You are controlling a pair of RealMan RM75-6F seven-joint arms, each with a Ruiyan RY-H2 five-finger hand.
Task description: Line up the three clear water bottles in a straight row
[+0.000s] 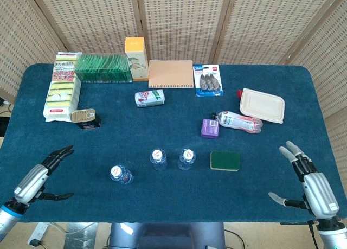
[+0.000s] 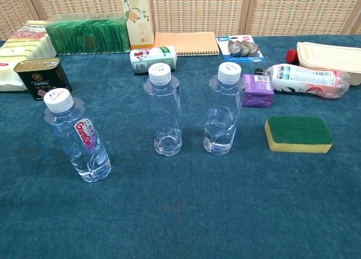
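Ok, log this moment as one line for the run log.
left hand: open, near table edge | right hand: open, near table edge | three bottles: upright, untouched | left bottle: nearer the front than the other two

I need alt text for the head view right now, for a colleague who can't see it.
Three clear water bottles stand on a blue table, the left one set nearer the robot than the other two. Both hands, left hand and right hand, hover open at the near corners, holding nothing. A green sponge lies right of the bottles.

Three bottles [image 2: 168, 112] of clear glossy plastic, white caps, stand on a counter [image 2: 186, 214] covered in matt, napped blue cloth. Just right of the bottles lies a sponge [image 2: 298, 133], rough green top over yellow foam.
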